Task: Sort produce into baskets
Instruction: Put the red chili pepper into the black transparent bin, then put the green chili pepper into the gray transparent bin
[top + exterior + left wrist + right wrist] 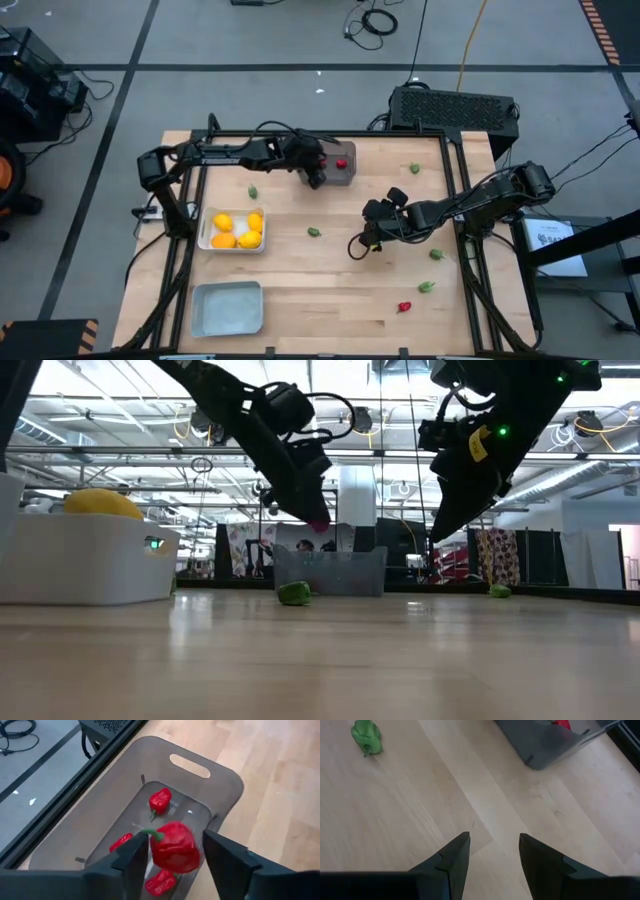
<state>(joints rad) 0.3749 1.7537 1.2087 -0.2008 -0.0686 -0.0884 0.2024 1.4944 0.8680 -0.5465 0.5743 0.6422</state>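
Observation:
My left gripper [318, 172] hangs over the dark grey translucent bin [341, 163] at the table's far side, opening to let go of a red pepper [172, 847]. The bin [150, 760] holds three more red pieces, one of them [160, 800] near its middle. My right gripper [365, 240] is open and empty above bare table at mid right; a green piece [366, 735] lies ahead of it. The white tray [235, 230] holds several yellow-orange rounds. The light grey-blue tray [228, 307] stands at the near left. My left gripper is letting the red pepper go from between its two fingers, coming from above and slanting down. The pepper's green stem [152, 834] sticks out to one side. The pepper is in the air, above the bin's inside, and shows at the fingertips in the low view [318, 520].
Green pieces lie loose on the table [253, 191], [314, 232], [415, 168], [437, 255], [427, 287]. A red piece [405, 307] lies near the front right. A large black box [455, 108] stands beyond the far edge.

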